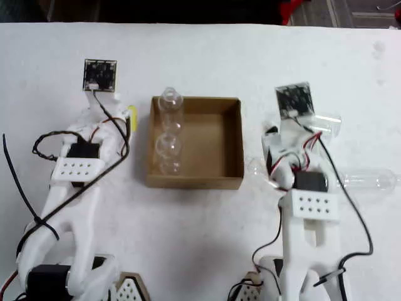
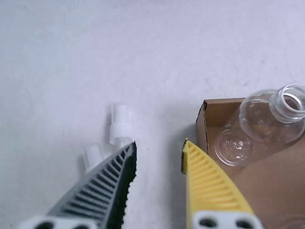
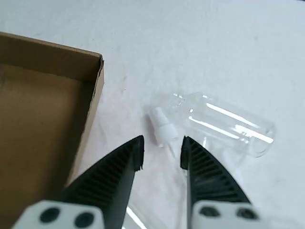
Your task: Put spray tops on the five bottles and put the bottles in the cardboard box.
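The cardboard box (image 1: 216, 141) sits mid-table between the arms. Clear bottles without tops stand along its left wall, one at the far corner (image 1: 170, 100) (image 2: 271, 112) and another in front of it (image 1: 168, 147). My left gripper (image 2: 158, 148) is open above the table just left of the box, and two white spray tops (image 2: 118, 124) (image 2: 93, 155) lie by its grey finger. My right gripper (image 3: 162, 152) is open over a bottle (image 3: 224, 124) (image 1: 326, 123) lying right of the box, with a white spray top (image 3: 164, 126) at its neck end.
Two more clear bottles lie on the white table by the right arm (image 1: 310, 204), one to its right (image 1: 369, 180) and one between it and the box (image 1: 257, 166). Cables hang off the left arm (image 1: 78, 166). The box's right half is bare.
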You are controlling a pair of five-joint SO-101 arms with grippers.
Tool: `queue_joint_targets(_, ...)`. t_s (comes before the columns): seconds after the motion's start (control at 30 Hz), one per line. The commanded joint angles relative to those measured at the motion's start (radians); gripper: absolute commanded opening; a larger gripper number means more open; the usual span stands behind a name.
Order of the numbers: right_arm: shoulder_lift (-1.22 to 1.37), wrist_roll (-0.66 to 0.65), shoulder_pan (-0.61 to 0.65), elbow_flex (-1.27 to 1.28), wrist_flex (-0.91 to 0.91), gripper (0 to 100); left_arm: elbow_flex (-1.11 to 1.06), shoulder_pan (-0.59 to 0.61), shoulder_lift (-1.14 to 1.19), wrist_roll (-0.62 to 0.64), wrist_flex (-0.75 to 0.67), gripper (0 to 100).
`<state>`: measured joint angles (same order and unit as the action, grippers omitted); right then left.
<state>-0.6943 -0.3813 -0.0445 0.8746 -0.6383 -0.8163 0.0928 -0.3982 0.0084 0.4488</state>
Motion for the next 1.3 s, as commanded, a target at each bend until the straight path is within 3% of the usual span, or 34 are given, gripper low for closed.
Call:
queue_joint_targets(0.0,0.062,-0.129,-0.076,-0.193,-0.047,10.9,0.009,0.005,-0.004,0.011,-0.026,15)
queue_joint_targets(0.13,0.22,-0.203,-0.13,-0.434,-0.171,11.0,0.011,0.004,-0.004,0.011,-0.026,15)
queue_joint_targets(0.27,0.398,-0.396,-0.104,-0.631,-0.3,11.0,0.011,0.008,-0.004,0.011,-0.026,15)
queue_joint_targets(0.6,0.67,-0.792,-0.035,-0.829,-0.446,11.0,0.006,0.008,-0.002,0.011,-0.025,15)
queue_joint_targets(1.03,1.023,-0.839,-0.031,-1.135,-0.509,10.8,0.006,0.008,-0.002,0.011,-0.026,15)
queue_joint_targets(1.27,1.205,-0.959,-0.022,-1.35,-0.662,10.8,0.009,0.004,-0.002,0.008,-0.026,15)
